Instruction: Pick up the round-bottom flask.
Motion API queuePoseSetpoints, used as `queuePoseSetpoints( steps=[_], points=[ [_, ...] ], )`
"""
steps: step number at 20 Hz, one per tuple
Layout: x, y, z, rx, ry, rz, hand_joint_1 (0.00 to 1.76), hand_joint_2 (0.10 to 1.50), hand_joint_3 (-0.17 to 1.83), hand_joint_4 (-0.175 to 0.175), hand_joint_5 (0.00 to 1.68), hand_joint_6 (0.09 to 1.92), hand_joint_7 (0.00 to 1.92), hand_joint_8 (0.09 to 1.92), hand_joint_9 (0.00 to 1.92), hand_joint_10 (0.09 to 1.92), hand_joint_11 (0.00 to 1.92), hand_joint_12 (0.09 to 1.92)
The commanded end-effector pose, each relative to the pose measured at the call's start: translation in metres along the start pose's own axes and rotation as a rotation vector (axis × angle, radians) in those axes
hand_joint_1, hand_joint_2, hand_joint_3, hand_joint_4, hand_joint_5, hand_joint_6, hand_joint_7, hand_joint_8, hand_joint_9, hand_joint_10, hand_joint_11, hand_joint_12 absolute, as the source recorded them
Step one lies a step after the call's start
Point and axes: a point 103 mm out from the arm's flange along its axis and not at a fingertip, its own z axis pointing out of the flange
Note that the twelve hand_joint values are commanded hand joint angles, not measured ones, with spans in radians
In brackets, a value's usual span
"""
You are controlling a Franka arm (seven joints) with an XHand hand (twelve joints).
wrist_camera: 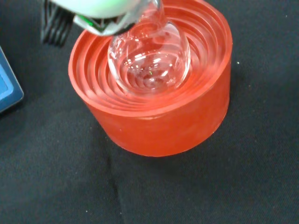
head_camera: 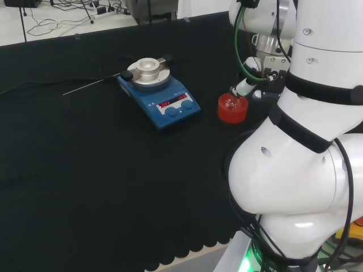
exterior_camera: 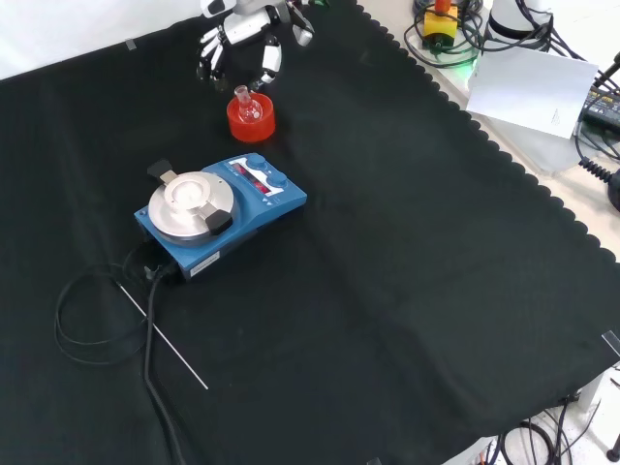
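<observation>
A small clear round-bottom flask (exterior_camera: 249, 107) stands upright in a red ribbed ring stand (exterior_camera: 254, 124) near the far end of the cloth in the front view. The hand (exterior_camera: 242, 37) hovers just above and behind it, its fingers (exterior_camera: 270, 60) hanging down spread on either side of the flask's neck and holding nothing. In the head view the stand (head_camera: 232, 110) with the flask (head_camera: 230, 102) sits left of the white arm links, with the hand (head_camera: 247, 85) partly hidden just above it. The wrist view looks down on the flask's bulb (wrist_camera: 149, 58) in the stand (wrist_camera: 163, 126).
A blue hotplate stirrer (exterior_camera: 221, 215) with a round metal top stands close to the stand, left of it in the head view (head_camera: 160, 95). A thin metal rod (exterior_camera: 165, 339) and a black cable (exterior_camera: 92, 320) trail from it. Papers and cables lie beyond the cloth's scalloped edge (exterior_camera: 504, 155).
</observation>
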Motion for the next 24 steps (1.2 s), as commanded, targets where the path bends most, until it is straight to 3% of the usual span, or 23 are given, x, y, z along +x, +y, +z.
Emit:
queuePoseSetpoints(
  steps=[1, 12, 18, 20, 21, 22, 24],
  points=[
    [0.004, 0.006, 0.003, 0.009, -0.009, -0.007, 0.96, 0.6, 0.73, -0.056, 0.72, 0.7, 0.26, 0.64, 0.47, 0.65, 0.13, 1.41],
    [0.007, 0.01, 0.006, 0.012, -0.035, -0.009, 0.96, 0.6, 0.73, -0.069, 0.8, 0.77, 0.26, 0.64, 0.49, 0.65, 0.16, 1.4],
    [0.008, 0.01, 0.006, 0.007, -0.045, -0.011, 0.97, 0.61, 0.73, -0.1, 0.94, 0.83, 0.28, 0.65, 0.51, 0.64, 0.19, 1.39],
    [0.011, 0.01, 0.006, -0.003, -0.054, -0.01, 1.03, 0.74, 0.57, 0.077, 1.05, 0.87, 0.29, 0.66, 0.52, 0.64, 0.2, 1.38],
    [0.012, 0.01, 0.005, -0.018, -0.059, -0.012, 1.05, 0.78, 0.52, 0.126, 1.08, 0.87, 0.3, 0.66, 0.53, 0.64, 0.22, 1.38],
    [0.013, 0.01, 0.004, -0.033, -0.066, -0.012, 1.07, 0.78, 0.51, 0.148, 1.11, 0.86, 0.31, 0.66, 0.54, 0.63, 0.24, 1.37],
    [0.015, 0.01, 0.003, -0.038, -0.077, -0.012, 1.09, 0.73, 0.62, 0.134, 1.14, 0.88, 0.37, 0.65, 0.6, 0.61, 0.29, 1.34]
  ],
)
